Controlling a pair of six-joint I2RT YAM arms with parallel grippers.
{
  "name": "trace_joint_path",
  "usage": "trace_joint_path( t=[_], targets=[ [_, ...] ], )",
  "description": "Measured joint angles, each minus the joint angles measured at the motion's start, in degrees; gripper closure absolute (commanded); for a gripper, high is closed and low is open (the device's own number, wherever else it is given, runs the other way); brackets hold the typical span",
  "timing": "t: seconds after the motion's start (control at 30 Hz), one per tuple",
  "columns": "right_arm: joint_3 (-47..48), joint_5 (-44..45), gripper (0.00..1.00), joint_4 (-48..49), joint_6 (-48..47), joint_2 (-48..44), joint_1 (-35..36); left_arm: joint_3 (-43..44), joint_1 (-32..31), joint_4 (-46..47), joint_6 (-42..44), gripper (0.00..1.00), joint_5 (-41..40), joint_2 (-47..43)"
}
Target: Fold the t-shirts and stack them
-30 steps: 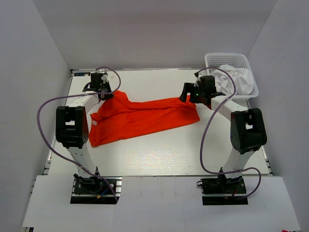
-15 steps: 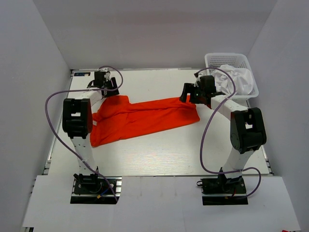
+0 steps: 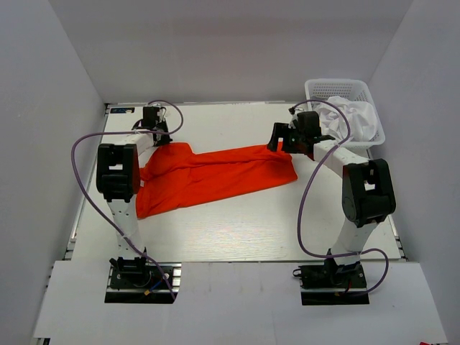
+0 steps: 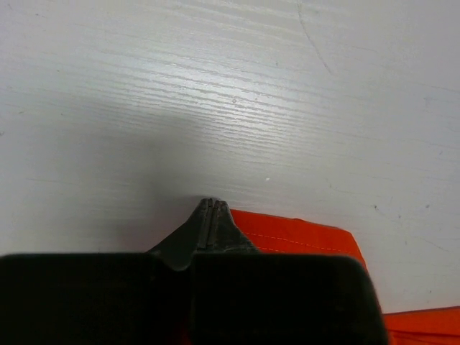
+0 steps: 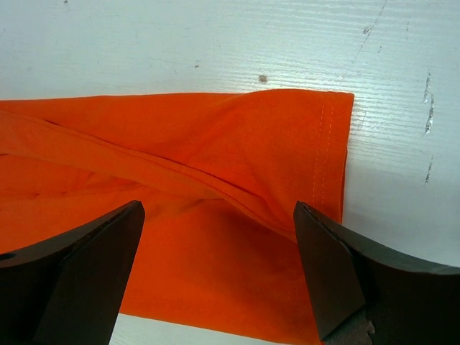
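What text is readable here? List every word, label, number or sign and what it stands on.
No text reads anywhere. The orange-red t-shirt, white lattice basket and table show none; a small dark mark at the table's far left corner is too small to read.

White table (image 3: 237,230), plain grey walls (image 3: 237,43)

Matt orange-red cloth t-shirt (image 5: 215,180), white-painted wood-grain table (image 4: 287,108)

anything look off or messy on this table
The orange-red t-shirt lies rumpled and skewed across the table, creased lengthwise rather than flat. The white t-shirt is bunched in the basket.
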Motion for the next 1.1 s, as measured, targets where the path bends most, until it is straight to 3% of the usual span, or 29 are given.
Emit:
trace_joint_path(
  t=[0.77,0.93,1.1],
  targets=[
    [0.5,-0.6,0.10,0.3,-0.2,3.7,0.0,6.0,0.0,7.1,15.7,1.00,8.4,-1.7],
    [0.5,-0.8,0.10,0.3,-0.2,4.4,0.0,1.5,0.0,7.5,17.2,1.00,10.8,-5.2],
    [0.4,-0.8,0.10,0.8,-0.2,4.4,0.0,-7.2,0.0,7.9,17.4,1.00,14.4,-14.7]
  ],
)
